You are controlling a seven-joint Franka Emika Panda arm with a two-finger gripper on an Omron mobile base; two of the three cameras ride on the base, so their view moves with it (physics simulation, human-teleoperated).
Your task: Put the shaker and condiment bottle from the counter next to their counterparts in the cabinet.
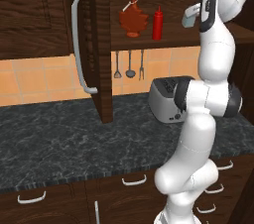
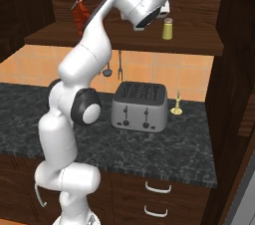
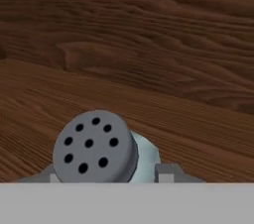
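toaster (image 2: 139,106) and candlestick (image 2: 176,105) on counter (image 1: 74,143) below cabinet (image 1: 99,44)

My pale shaker (image 3: 99,149) with its grey holed cap hangs over the cabinet (image 1: 94,44) shelf; red condiment bottle (image 1: 158,24) stands upright just beside the maple-leaf syrup bottle (image 1: 133,18), yellow-green shaker (image 2: 168,28) farther along.

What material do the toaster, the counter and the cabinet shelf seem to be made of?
The toaster looks like brushed metal: silver-grey with a soft sheen and dark slots on top. The counter appears to be polished stone, dark grey-black with pale marbled veins. The cabinet shelf looks like dark brown wood with a matte finish, judging by its visible grain. As everything is rendered, these are only impressions.
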